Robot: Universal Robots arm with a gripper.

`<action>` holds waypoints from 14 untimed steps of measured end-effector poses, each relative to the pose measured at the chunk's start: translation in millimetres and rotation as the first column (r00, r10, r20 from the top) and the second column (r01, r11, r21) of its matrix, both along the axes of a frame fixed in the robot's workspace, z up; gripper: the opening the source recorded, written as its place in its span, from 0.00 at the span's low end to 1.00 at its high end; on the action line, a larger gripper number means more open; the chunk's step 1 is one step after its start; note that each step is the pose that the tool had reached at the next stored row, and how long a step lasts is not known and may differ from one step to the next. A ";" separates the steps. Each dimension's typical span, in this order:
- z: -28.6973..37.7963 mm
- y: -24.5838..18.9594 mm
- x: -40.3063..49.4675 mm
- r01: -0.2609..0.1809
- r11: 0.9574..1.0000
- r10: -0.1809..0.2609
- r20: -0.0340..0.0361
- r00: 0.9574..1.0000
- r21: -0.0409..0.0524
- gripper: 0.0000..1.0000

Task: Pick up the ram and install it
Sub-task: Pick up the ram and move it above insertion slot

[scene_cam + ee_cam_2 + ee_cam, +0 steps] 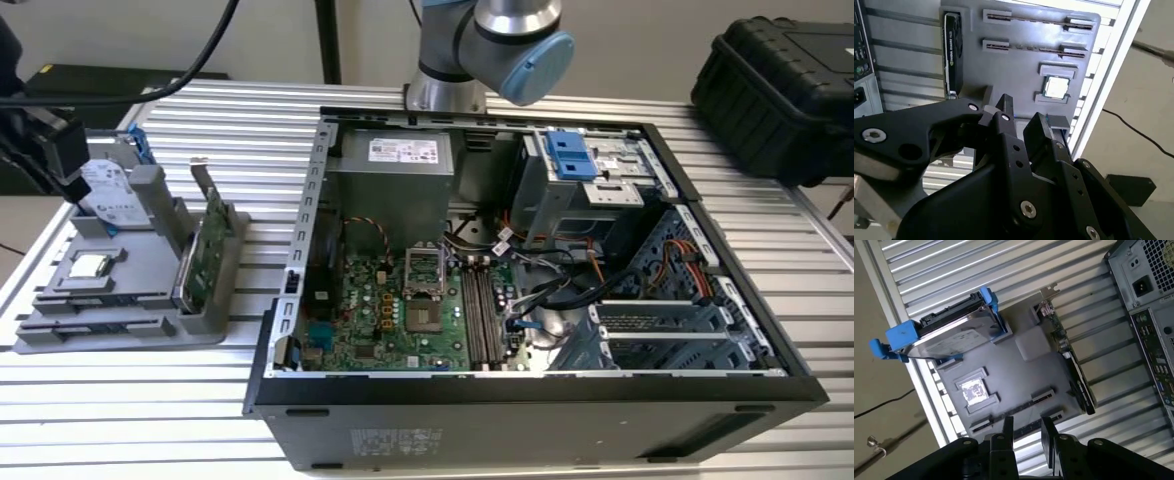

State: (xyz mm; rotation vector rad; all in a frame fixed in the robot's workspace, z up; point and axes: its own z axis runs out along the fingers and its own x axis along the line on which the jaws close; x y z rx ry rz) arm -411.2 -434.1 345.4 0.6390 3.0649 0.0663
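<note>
the gripper (1026, 429) hung open and empty over a grey tray (1019, 370) holding a blue-railed hard drive (951, 337), a processor (973, 391) and a card (1069, 360) on edge. its two long slots (1043, 396) lay just below the fingertips (1008, 429); whether the ram sat there was unclear.

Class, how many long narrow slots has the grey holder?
2: one slot along the holder's rim, the other parallel, between it and the square chip. The pincer may hide more.
</note>
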 end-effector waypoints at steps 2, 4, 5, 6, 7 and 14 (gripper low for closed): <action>0.1 -0.1 0.0 0.016 1.000 -0.016 0.000 1.000 0.000 1.00; 0.1 -0.2 0.0 0.032 0.999 -0.032 0.000 0.999 0.000 1.00; 0.0 -0.2 0.0 0.042 0.999 -0.042 0.000 0.999 0.000 1.00; 0.1 -0.2 0.0 0.050 0.999 -0.050 0.000 0.999 0.000 1.00; 0.0 -0.2 0.1 0.058 0.998 -0.058 0.000 0.998 0.000 1.00; 0.0 -0.2 0.0 0.124 0.992 -0.124 -0.001 0.992 0.000 1.00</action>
